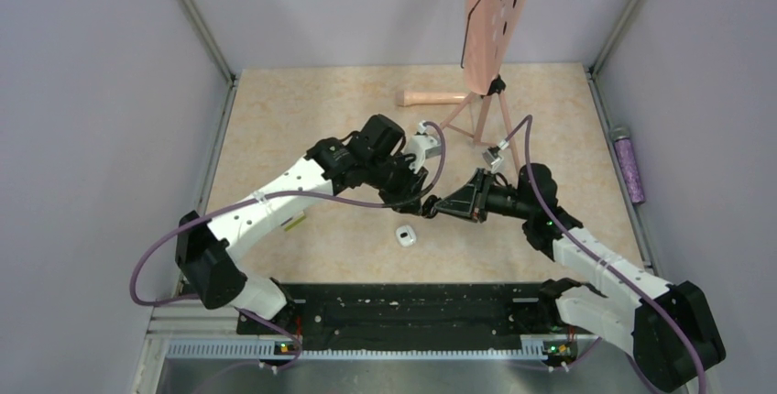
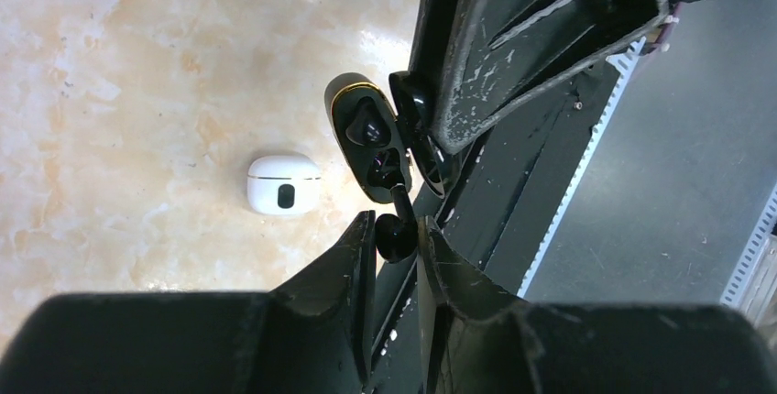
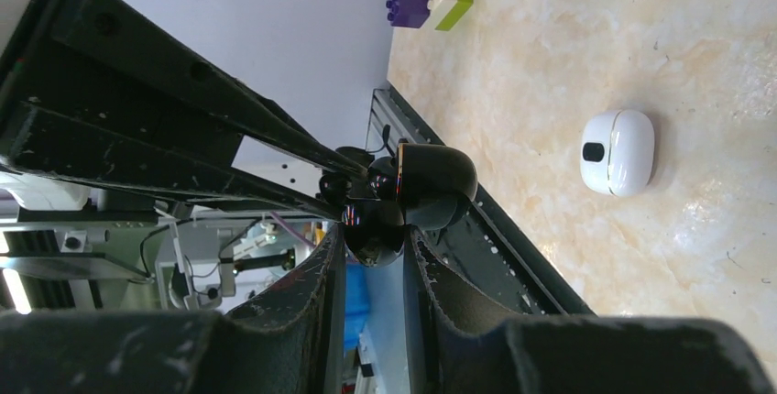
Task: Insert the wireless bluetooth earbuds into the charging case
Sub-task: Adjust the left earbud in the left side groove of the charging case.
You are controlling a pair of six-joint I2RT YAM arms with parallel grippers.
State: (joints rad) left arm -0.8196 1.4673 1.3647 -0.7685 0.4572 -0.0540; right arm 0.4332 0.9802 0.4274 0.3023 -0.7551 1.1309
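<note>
The left pincer [image 2: 396,227] is shut tight on one black earbud [image 2: 395,238]. Its thin end pokes at the open black case [image 2: 351,142]. The right pincer [image 3: 374,240] squeezes that case and holds it up in the air. The other earbud [image 2: 366,125] looks like it is already in its hole, so I think only this one is left. A little white case [image 1: 406,235] lies on the sandy table [image 1: 302,110]. Farther back are a pink stand [image 1: 495,27] and gray walls [image 1: 92,92].

The black plastic charging case [image 2: 353,151], gold-rimmed, is glossy; so is the small black earbud [image 2: 394,238] between the left tool's [image 2: 396,222] scuffed matt fingers [image 2: 353,261]. Beside the tool, a smooth shiny white plastic case [image 2: 284,185].
</note>
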